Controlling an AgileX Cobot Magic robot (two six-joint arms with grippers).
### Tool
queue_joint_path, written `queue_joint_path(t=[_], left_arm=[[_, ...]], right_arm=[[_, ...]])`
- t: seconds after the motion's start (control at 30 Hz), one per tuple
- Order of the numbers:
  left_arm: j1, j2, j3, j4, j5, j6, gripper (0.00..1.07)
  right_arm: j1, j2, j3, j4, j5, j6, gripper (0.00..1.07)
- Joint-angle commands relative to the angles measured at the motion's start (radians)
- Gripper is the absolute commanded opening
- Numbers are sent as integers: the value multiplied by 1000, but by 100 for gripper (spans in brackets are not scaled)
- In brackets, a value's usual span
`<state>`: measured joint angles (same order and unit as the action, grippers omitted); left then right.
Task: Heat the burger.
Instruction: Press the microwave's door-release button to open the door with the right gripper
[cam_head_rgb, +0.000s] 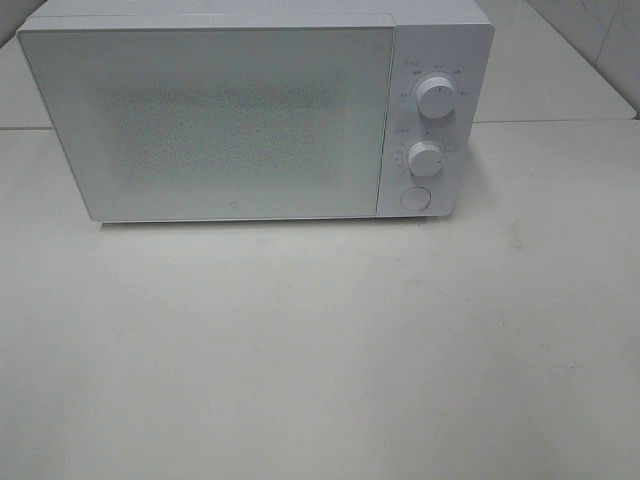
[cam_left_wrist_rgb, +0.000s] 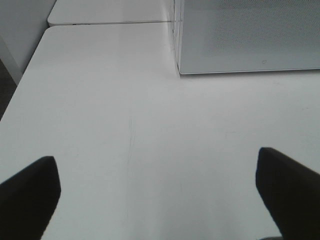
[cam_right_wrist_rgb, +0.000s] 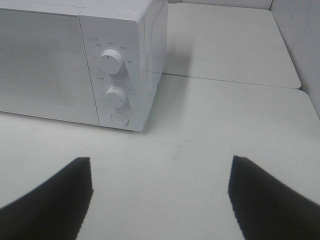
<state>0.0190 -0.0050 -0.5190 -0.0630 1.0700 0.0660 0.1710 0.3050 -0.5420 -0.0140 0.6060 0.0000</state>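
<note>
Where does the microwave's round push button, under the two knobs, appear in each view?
Exterior high: the round button sits at the lower right of the microwave front, below the two knobs.
Left wrist: not in it; only part of the door shows.
Right wrist: the round button is below both knobs, near the microwave's front corner.
Shared landmark: the speckled door, seen in all three.

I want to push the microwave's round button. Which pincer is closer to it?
Right, probably. The right pincer faces the round button; the left pincer is off the door's opposite end, button unseen.
</note>
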Motion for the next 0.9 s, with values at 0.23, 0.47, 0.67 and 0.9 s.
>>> queue_joint_path(t=[0.23, 0.47, 0.67, 0.9], left_arm=[[2, -11, 3, -3, -1, -1, 100], [2, -11, 3, -3, -1, -1, 100], [2, -11, 3, -3, -1, -1, 100], [2, -11, 3, -3, -1, -1, 100]], right_arm=[[-8, 198, -9, 4, -173, 0, 76], [-8, 341, -9, 4, -292, 0, 76], [-8, 480, -9, 7, -433, 0, 76], [-8, 614, -9, 5, -591, 31, 76]])
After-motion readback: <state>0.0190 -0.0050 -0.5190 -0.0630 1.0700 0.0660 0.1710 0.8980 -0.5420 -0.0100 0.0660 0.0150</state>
